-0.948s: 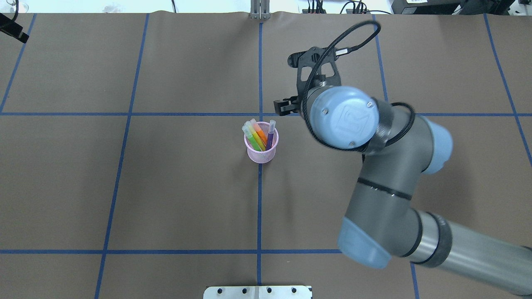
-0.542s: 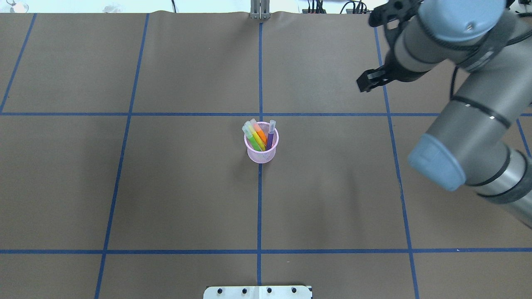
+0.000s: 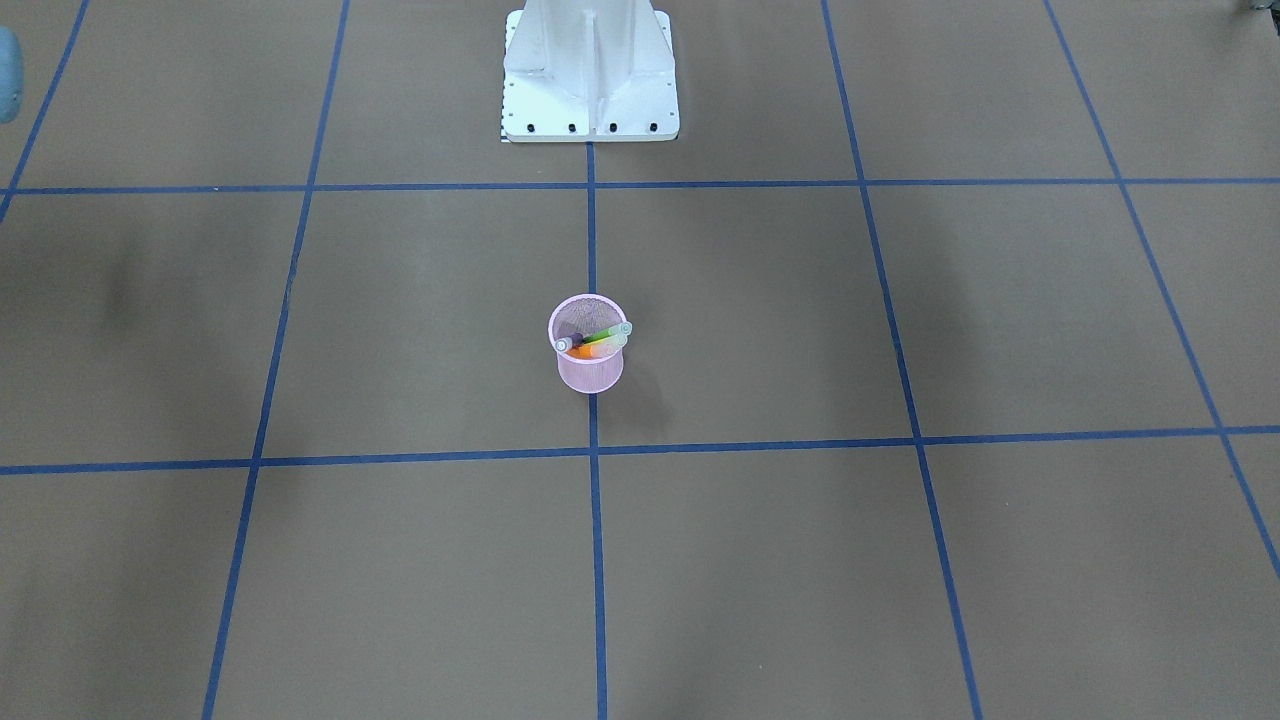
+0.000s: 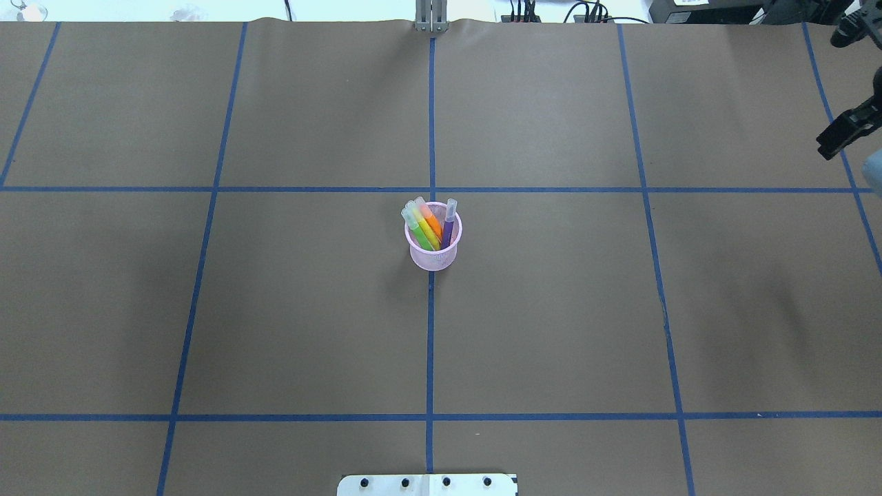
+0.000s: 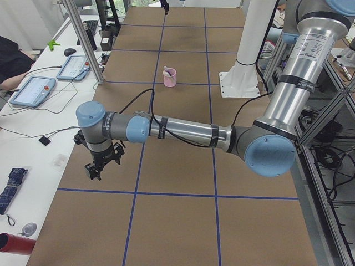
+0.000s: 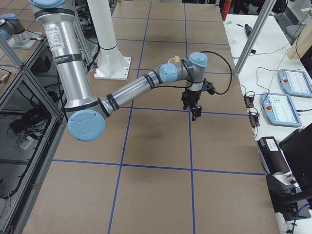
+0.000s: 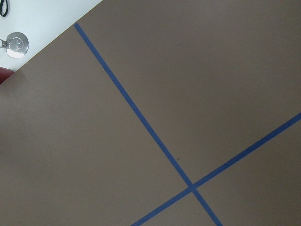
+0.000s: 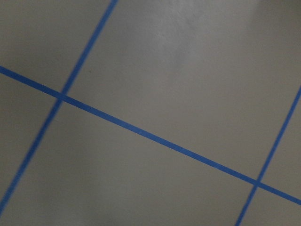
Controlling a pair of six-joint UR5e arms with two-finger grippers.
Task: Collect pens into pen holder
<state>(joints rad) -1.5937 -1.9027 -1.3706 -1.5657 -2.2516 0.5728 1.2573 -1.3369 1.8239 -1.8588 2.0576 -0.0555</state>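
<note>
The pink mesh pen holder [image 4: 433, 253] stands upright at the table's middle on a blue tape line. The pens [image 4: 428, 226] stand in it: green, yellow and orange lean left, and purple [image 4: 448, 227] stands on the right. The holder also shows in the front view [image 3: 590, 372] and the exterior left view [image 5: 169, 78]. My right gripper [image 4: 842, 134] is far right of the holder at the view's edge, empty and open. My left gripper [image 5: 96, 168] shows only in the exterior left view, far from the holder, and it is open.
Brown paper with blue tape lines [image 4: 431, 344] covers the table. The robot's white base [image 3: 590, 75] stands at the near edge. Tablets [image 5: 33, 88] and cables lie on a side bench beyond the table's far edge. An operator's desk is at the right end.
My right arm has swung away from beside the pen holder to the far right edge of the overhead view. The holder and pens have not moved.
</note>
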